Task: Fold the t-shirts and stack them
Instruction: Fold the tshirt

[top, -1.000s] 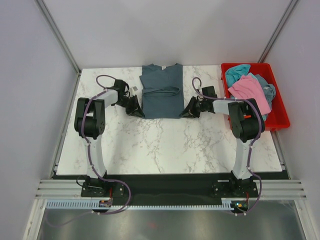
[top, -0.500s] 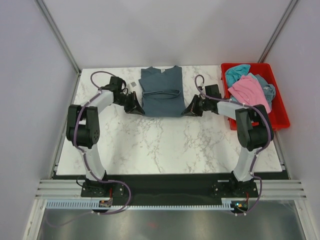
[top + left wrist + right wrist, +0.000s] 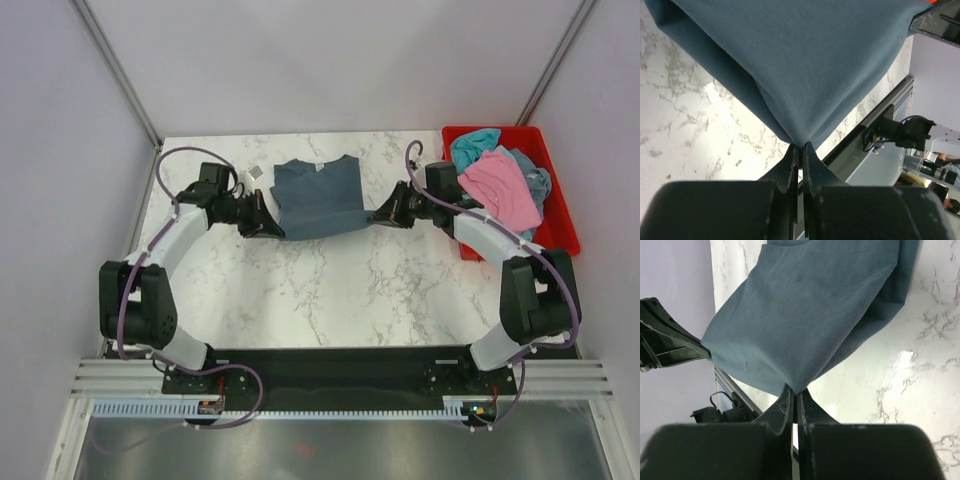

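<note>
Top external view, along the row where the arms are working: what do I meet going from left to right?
left pincer, shut on a near corner of the shirt → slate-blue t-shirt → right pincer, shut on the other near corner → red bin, with a pink t-shirt lying in it

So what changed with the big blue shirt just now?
The left gripper and right gripper pinched shut on the near corners of the slate-blue cloth t-shirt and lifted them; its collar end slid toward the arms. The red plastic bin and its pink shirt and teal shirt stayed put.
</note>
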### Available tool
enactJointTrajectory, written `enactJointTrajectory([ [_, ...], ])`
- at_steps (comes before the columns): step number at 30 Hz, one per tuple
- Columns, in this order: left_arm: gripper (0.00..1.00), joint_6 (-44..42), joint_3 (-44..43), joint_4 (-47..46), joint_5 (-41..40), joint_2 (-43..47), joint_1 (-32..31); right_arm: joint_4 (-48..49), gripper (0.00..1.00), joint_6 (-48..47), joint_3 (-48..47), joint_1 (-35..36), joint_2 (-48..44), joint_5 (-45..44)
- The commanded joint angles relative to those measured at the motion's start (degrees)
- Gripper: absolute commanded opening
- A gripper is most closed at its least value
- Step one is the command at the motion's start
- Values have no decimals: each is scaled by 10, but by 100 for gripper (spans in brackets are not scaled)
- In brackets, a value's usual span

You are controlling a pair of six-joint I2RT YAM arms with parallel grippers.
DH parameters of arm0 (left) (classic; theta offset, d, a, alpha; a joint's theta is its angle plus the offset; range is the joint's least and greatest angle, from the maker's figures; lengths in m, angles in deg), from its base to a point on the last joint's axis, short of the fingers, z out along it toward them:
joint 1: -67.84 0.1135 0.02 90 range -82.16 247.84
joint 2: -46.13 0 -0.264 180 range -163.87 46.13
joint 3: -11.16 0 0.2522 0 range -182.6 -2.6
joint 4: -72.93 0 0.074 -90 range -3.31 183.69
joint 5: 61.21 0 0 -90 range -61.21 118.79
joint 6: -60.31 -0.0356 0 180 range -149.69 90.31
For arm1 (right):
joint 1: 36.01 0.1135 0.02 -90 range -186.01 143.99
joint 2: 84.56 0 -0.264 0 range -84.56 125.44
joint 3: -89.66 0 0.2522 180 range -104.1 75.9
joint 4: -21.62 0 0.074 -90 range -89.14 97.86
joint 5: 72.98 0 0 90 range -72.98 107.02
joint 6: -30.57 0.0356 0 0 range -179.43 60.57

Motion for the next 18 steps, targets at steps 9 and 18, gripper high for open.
enactJointTrajectory([
  [9, 2, 25, 90, 10, 7, 116, 2, -20, 0, -13, 48, 9, -79, 5],
  [18, 2, 5, -60, 15, -3, 27, 2, 2, 0, -31, -65, 11, -9, 2],
])
